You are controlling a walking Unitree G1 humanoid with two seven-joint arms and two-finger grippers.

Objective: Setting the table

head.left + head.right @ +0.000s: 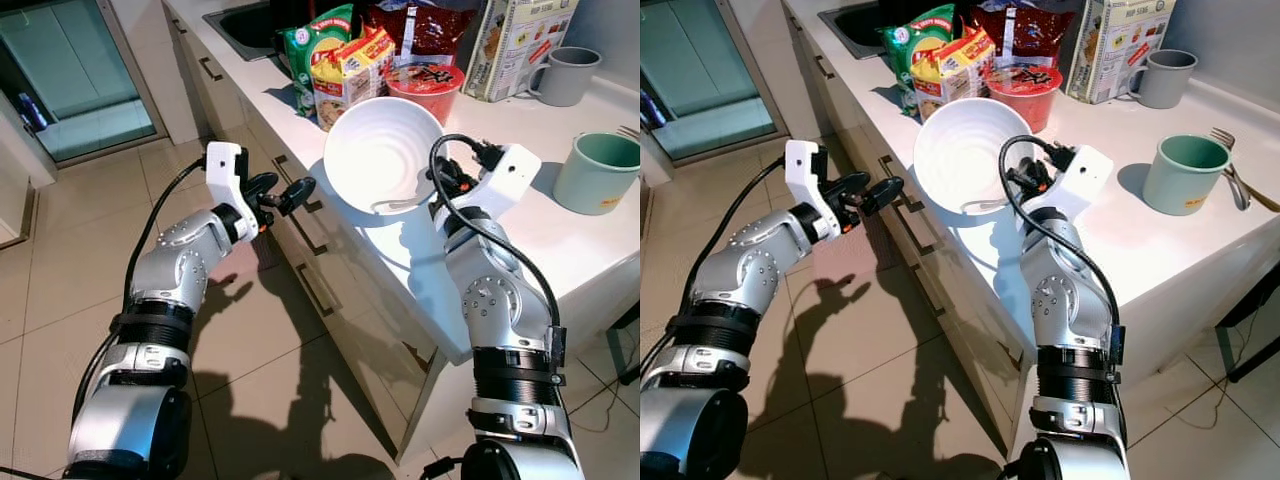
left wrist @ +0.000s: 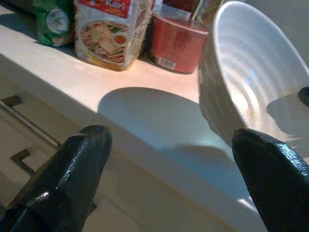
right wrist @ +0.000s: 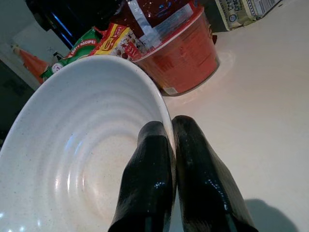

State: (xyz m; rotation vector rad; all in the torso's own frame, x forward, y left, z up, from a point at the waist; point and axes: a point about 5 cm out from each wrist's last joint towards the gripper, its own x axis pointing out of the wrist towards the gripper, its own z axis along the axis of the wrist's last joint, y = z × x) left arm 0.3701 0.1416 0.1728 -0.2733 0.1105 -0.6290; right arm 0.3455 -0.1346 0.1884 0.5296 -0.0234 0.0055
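Above the front edge of the white tabletop (image 1: pixel 600 240), a white bowl (image 1: pixel 383 152), tilted steeply on its side with the opening toward the robot, clear of the surface and casting a round shadow below. Glossy, faintly speckled, ringed inside with concentric ridges; nothing in it. Pinched at the rim by the right tool (image 3: pixel 170 145), one black finger inside and the other outside, pressed together on the wall. Just off the tabletop's edge, in front of the drawer fronts, the left tool (image 1: pixel 282 194), fingers spread wide with nothing between them, pointed at the bowl. Behind the bowl, a red instant-noodle cup (image 1: pixel 425 88) with its lid sealed, standing beside a yellow noodle packet (image 1: pixel 345 72) and a green snack bag (image 1: pixel 318 45). Further along, a grey mug (image 1: pixel 563 75) near a printed carton (image 1: pixel 515 40), and a green mug (image 1: pixel 1182 172), interior not readable from here, with a fork (image 1: pixel 1230 165) lying just beside it.
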